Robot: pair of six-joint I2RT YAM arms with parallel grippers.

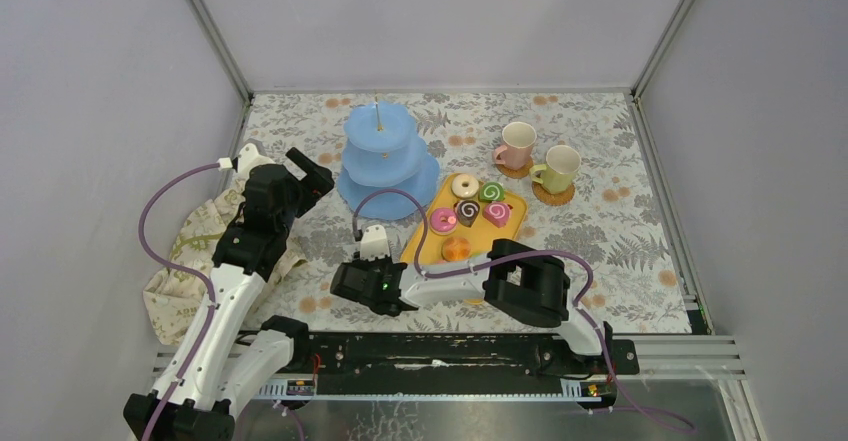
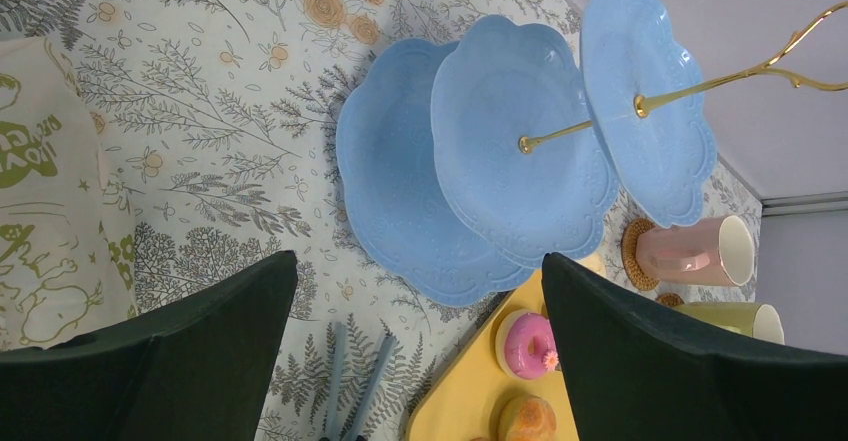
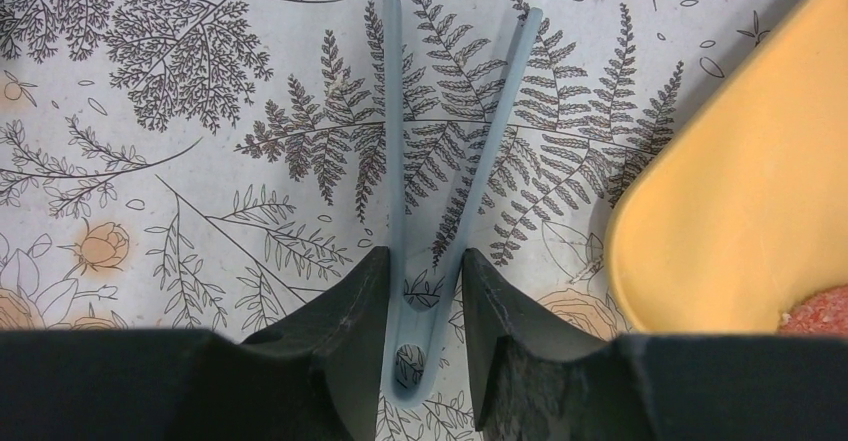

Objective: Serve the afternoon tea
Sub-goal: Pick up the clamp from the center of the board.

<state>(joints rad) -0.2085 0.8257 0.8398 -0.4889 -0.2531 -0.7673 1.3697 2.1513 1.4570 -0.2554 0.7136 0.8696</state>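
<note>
While six toy pastries [image 1: 467, 211] lie on a yellow tray [image 1: 422, 246] just beside the light-blue three-tier stand [image 1: 385, 156], a pink mug [image 1: 518, 144] and a pale green mug [image 1: 560, 168] behind them, the right pincer [image 3: 425, 253] clamps blue tongs [image 3: 392, 111] lying on the fern-print surface [image 3: 150, 211]; the left pincer [image 2: 420, 257] hangs wide near a beige cloth [image 2: 50, 211].

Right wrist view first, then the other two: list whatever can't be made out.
- Right wrist: whether the right tool presses the tongs or only flanks them; fingers hug the hinged end.
- Right wrist: yellow tray and reddish-pink pastry, cut off by frame edges.
- Left wrist: pale green mug, mostly behind a finger of the left tool.
- Top external: tongs, not discernible by the right arm.
</note>
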